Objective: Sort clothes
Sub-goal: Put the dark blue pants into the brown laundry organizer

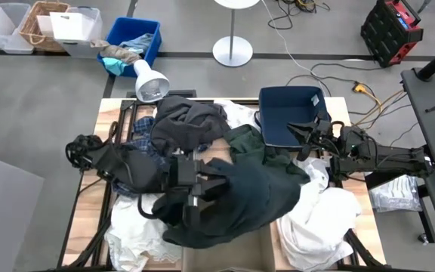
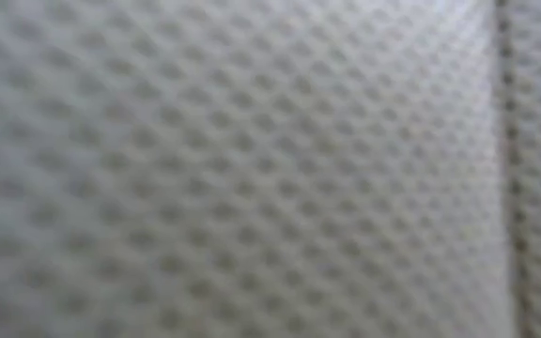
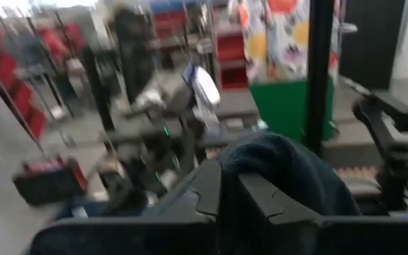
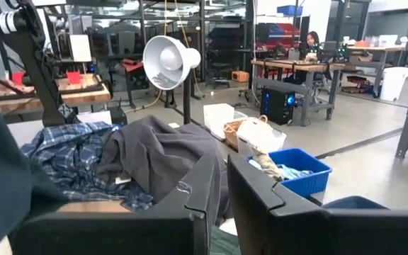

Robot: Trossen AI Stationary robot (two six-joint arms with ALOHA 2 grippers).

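The wooden tabletop shows bare only at its edges and in a patch by the middle. Directly on it lie heaped clothes: a charcoal grey garment at the far side, a blue-and-white plaid shirt beside it, a dark green garment across the centre, and white garments along the near edge and right

I'm counting 1 green garment, 1 charcoal garment, 1 plaid shirt, 3 white heaps, 2 arms.
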